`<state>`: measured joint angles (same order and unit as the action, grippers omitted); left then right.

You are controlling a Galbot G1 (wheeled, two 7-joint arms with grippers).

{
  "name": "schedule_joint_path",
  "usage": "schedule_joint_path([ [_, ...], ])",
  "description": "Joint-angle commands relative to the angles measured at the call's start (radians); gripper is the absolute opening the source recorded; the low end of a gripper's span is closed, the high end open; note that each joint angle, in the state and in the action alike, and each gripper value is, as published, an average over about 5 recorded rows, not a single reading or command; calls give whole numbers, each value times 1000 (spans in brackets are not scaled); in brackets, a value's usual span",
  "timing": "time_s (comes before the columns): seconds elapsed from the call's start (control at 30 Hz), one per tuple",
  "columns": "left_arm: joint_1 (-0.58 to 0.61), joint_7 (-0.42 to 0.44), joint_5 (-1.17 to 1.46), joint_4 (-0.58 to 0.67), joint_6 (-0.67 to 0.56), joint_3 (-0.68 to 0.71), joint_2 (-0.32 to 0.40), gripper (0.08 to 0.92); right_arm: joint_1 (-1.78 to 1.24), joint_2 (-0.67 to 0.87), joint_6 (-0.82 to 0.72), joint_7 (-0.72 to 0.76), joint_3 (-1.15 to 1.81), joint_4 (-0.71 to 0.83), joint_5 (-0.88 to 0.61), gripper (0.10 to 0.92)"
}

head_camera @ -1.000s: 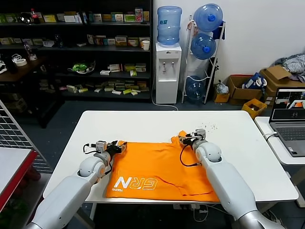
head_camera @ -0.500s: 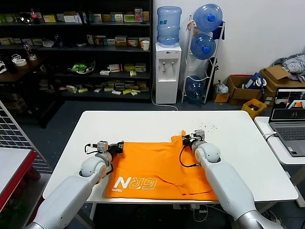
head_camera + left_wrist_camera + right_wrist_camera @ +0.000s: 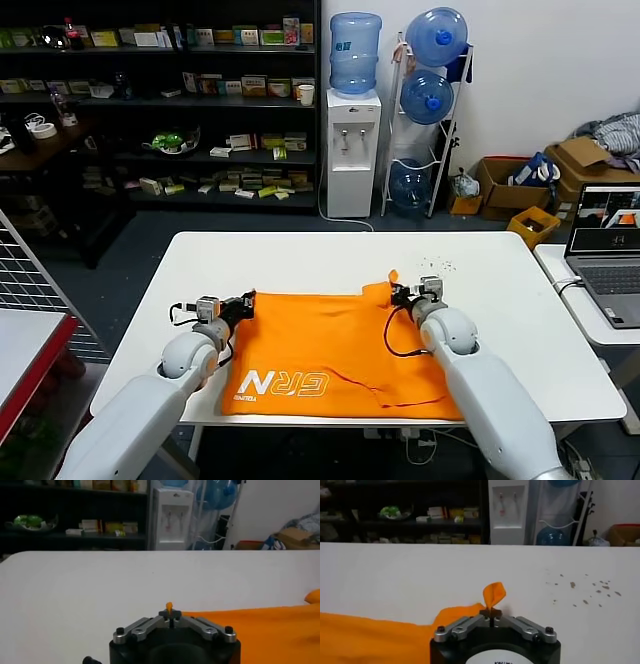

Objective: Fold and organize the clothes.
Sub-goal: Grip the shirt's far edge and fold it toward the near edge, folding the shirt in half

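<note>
The left gripper (image 3: 243,301) was clamped on the far left corner of the T-shirt (image 3: 330,355), a scrap of orange poking up between its closed jaws. The shirt lay flat on the table (image 3: 300,260), "GRN" lettering at the near edge. The right gripper (image 3: 398,293) had pinched the far right corner, lifted slightly. Both corners were secured; judging from this, no fold had been made, and the whole fold-over and tidying remained.
</note>
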<state>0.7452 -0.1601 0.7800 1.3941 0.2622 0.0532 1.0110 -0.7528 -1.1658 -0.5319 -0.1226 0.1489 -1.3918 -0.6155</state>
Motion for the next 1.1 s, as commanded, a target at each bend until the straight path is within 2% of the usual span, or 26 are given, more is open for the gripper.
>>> schedule_joint_path([
  [0.03, 150, -37, -4, 239, -13, -53, -71, 96, -200, 103, -47, -52, 69, -301, -76, 125],
  [0.3, 299, -70, -20, 386, -14, -106, -124, 96, -356, 180, -78, -86, 146, -476, -115, 125],
  [0.73, 399, -102, -27, 452, -21, -122, -142, 96, -639, 196, -105, -89, 303, -661, -104, 128],
  [0.87, 442, -105, -39, 477, -16, -134, -152, 127, -693, 199, -111, -55, 338, -683, -94, 199],
  [1.1, 475, -119, -79, 466, -16, -153, -155, 323, -761, 209, -106, -20, 399, -703, -75, 406],
])
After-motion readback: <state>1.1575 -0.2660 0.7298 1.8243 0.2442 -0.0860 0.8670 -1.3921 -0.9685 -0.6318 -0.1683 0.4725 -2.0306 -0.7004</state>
